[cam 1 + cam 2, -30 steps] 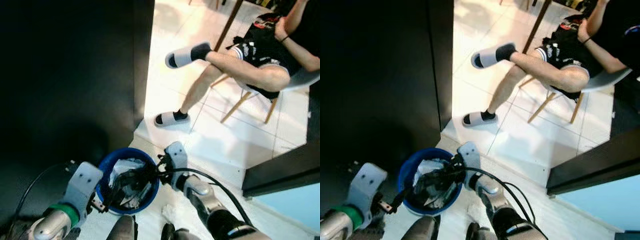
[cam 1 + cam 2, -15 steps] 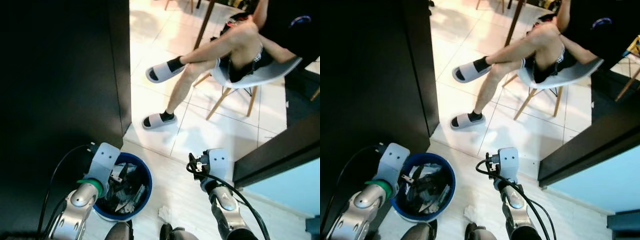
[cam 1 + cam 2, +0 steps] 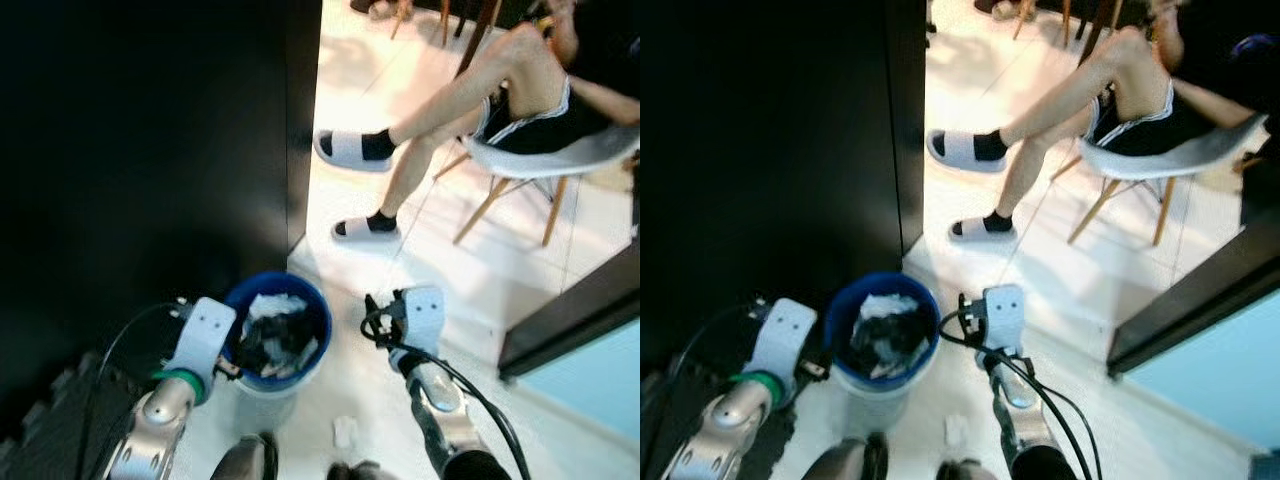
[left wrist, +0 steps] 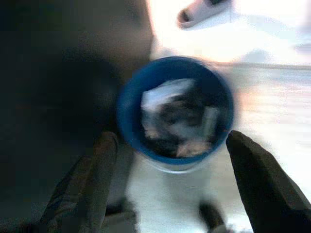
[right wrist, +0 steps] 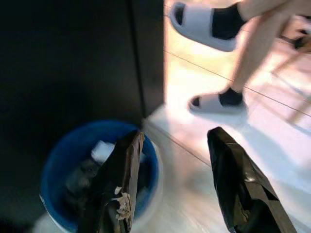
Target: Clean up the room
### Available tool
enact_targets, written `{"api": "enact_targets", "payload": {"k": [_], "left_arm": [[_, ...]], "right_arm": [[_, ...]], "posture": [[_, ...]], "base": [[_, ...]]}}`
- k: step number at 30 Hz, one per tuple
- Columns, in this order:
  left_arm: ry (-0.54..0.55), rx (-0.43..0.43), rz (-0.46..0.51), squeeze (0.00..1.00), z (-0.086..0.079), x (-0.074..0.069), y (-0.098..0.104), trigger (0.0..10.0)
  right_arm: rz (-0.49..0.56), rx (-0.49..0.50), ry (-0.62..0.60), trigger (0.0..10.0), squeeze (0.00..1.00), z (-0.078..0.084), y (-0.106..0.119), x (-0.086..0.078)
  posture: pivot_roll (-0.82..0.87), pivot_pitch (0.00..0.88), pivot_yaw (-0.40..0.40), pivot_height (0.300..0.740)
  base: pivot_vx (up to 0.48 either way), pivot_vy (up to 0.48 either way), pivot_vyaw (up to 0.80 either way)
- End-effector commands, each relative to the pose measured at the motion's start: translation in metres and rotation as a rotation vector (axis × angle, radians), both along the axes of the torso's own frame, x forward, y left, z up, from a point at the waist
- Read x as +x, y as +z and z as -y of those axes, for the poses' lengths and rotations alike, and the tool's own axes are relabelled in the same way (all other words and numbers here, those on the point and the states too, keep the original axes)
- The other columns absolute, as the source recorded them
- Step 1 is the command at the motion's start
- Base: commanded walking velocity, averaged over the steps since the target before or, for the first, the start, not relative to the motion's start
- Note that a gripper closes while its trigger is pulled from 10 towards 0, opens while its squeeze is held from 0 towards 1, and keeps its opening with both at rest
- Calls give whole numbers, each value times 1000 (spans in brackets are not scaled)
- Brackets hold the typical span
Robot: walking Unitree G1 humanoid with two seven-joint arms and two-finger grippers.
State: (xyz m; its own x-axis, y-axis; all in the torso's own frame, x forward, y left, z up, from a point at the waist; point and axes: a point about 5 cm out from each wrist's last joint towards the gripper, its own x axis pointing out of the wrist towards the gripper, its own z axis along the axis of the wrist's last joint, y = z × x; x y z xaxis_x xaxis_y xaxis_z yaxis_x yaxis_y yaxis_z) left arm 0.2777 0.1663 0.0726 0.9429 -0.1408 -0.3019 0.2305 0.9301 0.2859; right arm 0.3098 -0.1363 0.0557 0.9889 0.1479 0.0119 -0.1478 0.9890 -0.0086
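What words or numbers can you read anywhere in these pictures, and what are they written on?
None can be read.
Blue bin: no label or writing shows on it; the scraps inside are blurred.
Person's dark shorts: white trim, no letters to make out.
Grey slippers: plain.
Left gripper and right gripper: no markings visible.

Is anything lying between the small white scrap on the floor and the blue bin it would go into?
Nothing visible blocks it. The white scrap lies on bare pale floor just in front of the blue bin, whose open top is already holding trash. The left tool and the right tool hang open on either side of the bin.
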Motion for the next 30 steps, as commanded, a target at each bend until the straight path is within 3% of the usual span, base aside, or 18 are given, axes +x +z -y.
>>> {"api": "enact_targets", "payload": {"k": [1, 25, 30], "left_arm": [[3, 2, -26, 0, -2, -5, -7, 10000], [-1, 4, -25, 0, -3, -3, -11, 10000], [11, -2, -54, 0, -4, -3, -14, 10000]], "right_arm": [[-37, 5, -8, 10000, 0, 1, -9, -6], [-67, -13, -8, 10000, 0, 1, -13, -8], [-79, -23, 4, 10000, 0, 0, -14, -9]], "posture": [[149, 146, -16, 735], [141, 149, -10, 735], [141, 149, -10, 735]], "base": [[-431, 0, 0], [-430, 0, 0], [-55, 0, -142]]}}
